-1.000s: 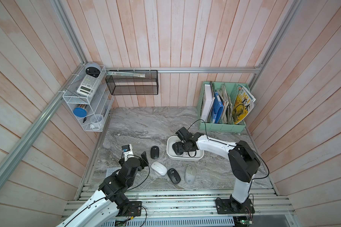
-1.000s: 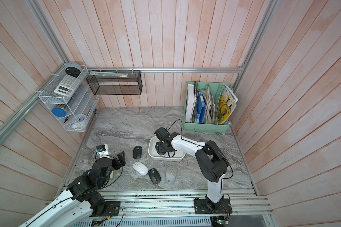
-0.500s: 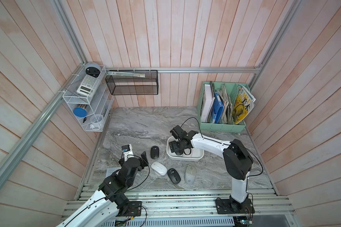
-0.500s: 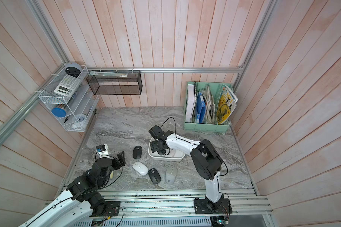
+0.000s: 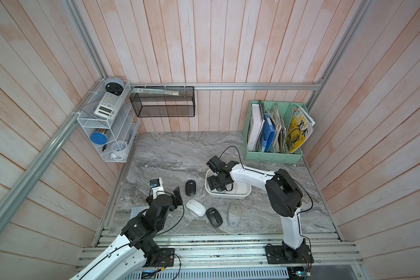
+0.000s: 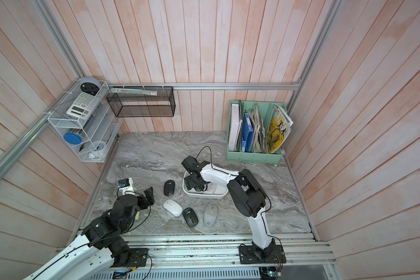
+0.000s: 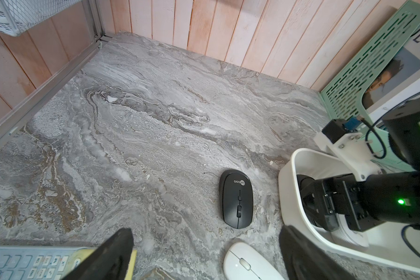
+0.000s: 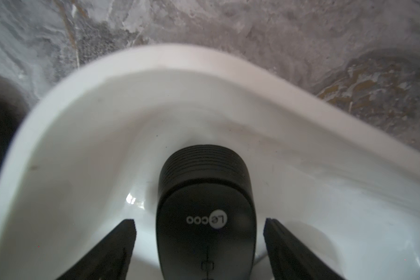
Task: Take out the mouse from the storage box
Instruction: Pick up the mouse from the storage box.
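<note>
Since a second ago the right arm has swung its wrist and elbow toward the left end of the storage box; left arm unchanged. Nearest the front rail: left end effector spread wide and empty, held above the surface, with a keypad near one finger. Next out, on the surface: white mouse, front black mouse and grey mouse, close together but apart. Farther out, a loose black mouse lies just beside the box's left end, not touching it. Storage box sits mid-surface. Right end effector is down inside it with jaws parted; its fingers stand on either side of the mouse, a black one, with a gap on each side and no contact. That mouse lies flat on the box floor near the curved left end wall. At the back: mint-green file holder on the surface to the right, black mesh basket on the wall.
</note>
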`<act>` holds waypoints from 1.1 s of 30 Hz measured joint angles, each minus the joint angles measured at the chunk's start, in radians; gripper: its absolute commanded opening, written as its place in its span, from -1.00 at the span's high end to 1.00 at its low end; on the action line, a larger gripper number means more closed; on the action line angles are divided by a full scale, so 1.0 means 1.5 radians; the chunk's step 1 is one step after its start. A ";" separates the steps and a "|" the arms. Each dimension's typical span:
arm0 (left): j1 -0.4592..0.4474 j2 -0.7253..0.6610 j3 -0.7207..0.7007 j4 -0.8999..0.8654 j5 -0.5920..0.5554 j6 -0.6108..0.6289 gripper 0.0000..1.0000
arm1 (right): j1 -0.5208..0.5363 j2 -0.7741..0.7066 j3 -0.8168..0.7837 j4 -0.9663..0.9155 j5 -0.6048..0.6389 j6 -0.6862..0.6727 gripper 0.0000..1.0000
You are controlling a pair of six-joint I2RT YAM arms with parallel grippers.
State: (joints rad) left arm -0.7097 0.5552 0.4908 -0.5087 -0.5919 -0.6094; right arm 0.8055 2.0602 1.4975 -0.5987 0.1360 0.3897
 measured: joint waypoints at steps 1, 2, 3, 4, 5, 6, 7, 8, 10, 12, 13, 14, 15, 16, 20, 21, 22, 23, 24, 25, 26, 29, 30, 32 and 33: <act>0.000 0.000 0.000 0.000 -0.001 0.000 -1.00 | -0.001 0.003 0.000 0.000 0.000 -0.001 -0.79; 0.000 0.000 0.000 0.000 -0.001 0.000 -0.99 | -0.002 0.005 0.000 -0.001 0.000 -0.001 -0.79; 0.000 0.000 0.000 0.000 -0.002 0.000 -1.00 | -0.003 0.007 0.000 -0.001 0.000 -0.001 -0.78; 0.000 0.000 0.000 0.000 -0.003 0.000 -1.00 | -0.004 0.008 0.000 0.000 0.000 -0.001 -0.77; 0.000 0.000 0.000 0.000 -0.004 0.000 -1.00 | -0.005 0.009 0.000 0.000 0.000 -0.001 -0.75; 0.000 0.000 0.000 0.000 -0.005 0.000 -1.00 | -0.005 0.011 0.000 0.000 0.000 -0.002 -0.71; 0.000 0.000 0.000 0.000 -0.006 0.000 -1.00 | -0.005 0.012 0.000 0.000 -0.001 -0.002 -0.66; 0.000 0.000 0.000 0.000 -0.007 0.000 -1.00 | -0.006 0.014 0.000 0.000 -0.001 -0.002 -0.61; 0.000 0.001 0.000 0.000 -0.008 0.000 -1.00 | -0.006 0.016 0.000 0.000 -0.003 -0.004 -0.53; 0.000 0.002 0.000 0.000 -0.008 0.000 -1.00 | -0.006 0.016 0.000 0.000 -0.005 -0.007 -0.44; 0.000 0.002 0.000 0.000 -0.008 0.000 -1.00 | -0.006 0.016 0.000 0.000 -0.005 -0.008 -0.40; 0.000 0.003 0.000 0.000 -0.008 0.000 -1.00 | -0.006 0.016 0.000 0.000 -0.005 -0.010 -0.37; 0.000 0.003 0.000 0.000 -0.008 0.000 -1.00 | -0.006 0.016 0.000 0.000 -0.006 -0.012 -0.35; 0.000 0.004 0.000 0.000 -0.008 0.000 -1.00 | -0.006 0.016 0.000 0.000 -0.007 -0.012 -0.33; 0.000 0.005 0.000 0.000 -0.008 0.000 -0.99 | -0.006 0.016 0.000 0.000 -0.008 -0.013 -0.28; 0.000 0.005 0.000 0.000 -0.008 0.000 -1.00 | -0.006 0.016 0.000 0.000 -0.008 -0.014 -0.27; 0.000 0.005 0.000 0.000 -0.008 0.000 -1.00 | -0.006 0.015 0.000 0.000 -0.008 -0.014 -0.27; 0.000 0.005 0.000 0.000 -0.008 0.000 -1.00 | -0.006 0.015 0.000 0.000 -0.008 -0.014 -0.27; 0.000 0.005 0.000 0.000 -0.008 0.000 -1.00 | -0.006 0.014 0.000 -0.001 -0.008 -0.014 -0.26; 0.000 0.005 0.000 0.000 -0.009 0.000 -1.00 | -0.006 0.012 0.000 -0.002 -0.008 -0.014 -0.26; 0.000 0.007 0.000 0.001 -0.010 0.000 -1.00 | -0.006 0.008 0.000 -0.004 -0.008 -0.014 -0.26; 0.000 0.010 0.000 0.001 -0.011 0.000 -1.00 | -0.006 -0.013 0.000 -0.006 -0.007 -0.014 -0.26; 0.000 0.011 0.000 0.001 -0.011 0.000 -1.00 | -0.006 -0.022 0.000 -0.008 -0.007 -0.014 -0.26; 0.000 0.013 0.000 0.000 -0.012 0.000 -1.00 | -0.006 -0.042 0.000 -0.011 -0.007 -0.014 -0.25; 0.000 0.013 0.000 0.000 -0.012 0.000 -1.00 | -0.006 -0.054 0.000 -0.014 -0.007 -0.014 -0.26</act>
State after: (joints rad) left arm -0.7094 0.5751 0.4908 -0.5083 -0.6106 -0.6090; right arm 0.7971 1.9793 1.4975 -0.6201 0.1257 0.3683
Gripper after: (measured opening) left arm 0.998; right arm 0.661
